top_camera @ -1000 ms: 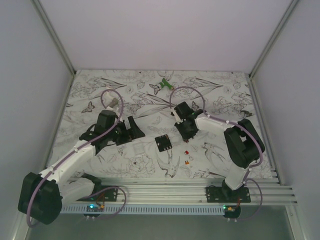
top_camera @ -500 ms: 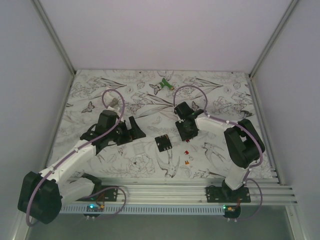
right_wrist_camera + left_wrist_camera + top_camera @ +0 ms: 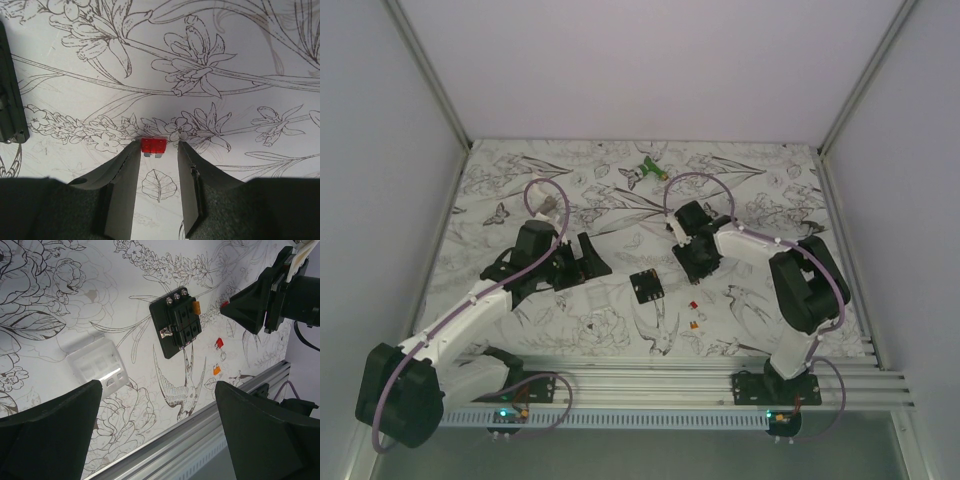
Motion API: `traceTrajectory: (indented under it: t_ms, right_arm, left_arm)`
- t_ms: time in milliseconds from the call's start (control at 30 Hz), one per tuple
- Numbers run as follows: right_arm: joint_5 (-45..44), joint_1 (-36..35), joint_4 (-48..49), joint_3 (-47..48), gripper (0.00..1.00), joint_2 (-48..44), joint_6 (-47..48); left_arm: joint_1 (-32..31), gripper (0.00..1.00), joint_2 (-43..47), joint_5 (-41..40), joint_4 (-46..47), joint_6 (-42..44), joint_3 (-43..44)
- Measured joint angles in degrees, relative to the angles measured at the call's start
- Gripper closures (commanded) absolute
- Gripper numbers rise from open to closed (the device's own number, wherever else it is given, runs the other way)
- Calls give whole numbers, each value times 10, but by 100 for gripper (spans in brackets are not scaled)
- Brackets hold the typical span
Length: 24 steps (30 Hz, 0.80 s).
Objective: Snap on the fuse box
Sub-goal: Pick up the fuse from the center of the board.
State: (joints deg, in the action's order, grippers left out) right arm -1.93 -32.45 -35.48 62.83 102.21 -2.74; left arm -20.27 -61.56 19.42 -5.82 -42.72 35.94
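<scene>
I see the fuse box, a flat matte-black square with metal screw terminals, lying on the floral-printed table. It sits at 4 o'clock from my wide-open left gripper and at 8 o'clock from my right gripper, which straddles a red blade fuse. A translucent plastic cover lies near the box, not touching it.

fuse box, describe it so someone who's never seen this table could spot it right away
On the flower-print table, look near the middle, between the left arm's fingers and the right arm's fingers. The fuse box is the flat black square there, with silver screws on top, bigger than the tiny loose red fuse and orange fuse to its right and darker than the clear cover beside it.
</scene>
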Motion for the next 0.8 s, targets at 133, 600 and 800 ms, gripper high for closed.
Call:
traceTrajectory:
  t_ms: [133,600,800]
  right_arm:
    - [6,0,-5,11,62,9,7]
    - [-2,-1,1,7,79,7,-35]
    - [-11,-7,16,-21,62,-16,-70]
  left_arm:
    - [0,0,0,0,0,0,0]
    - [-4,0,-10,0,0,2,2]
    - [-14,0,-12,0,0,2,9]
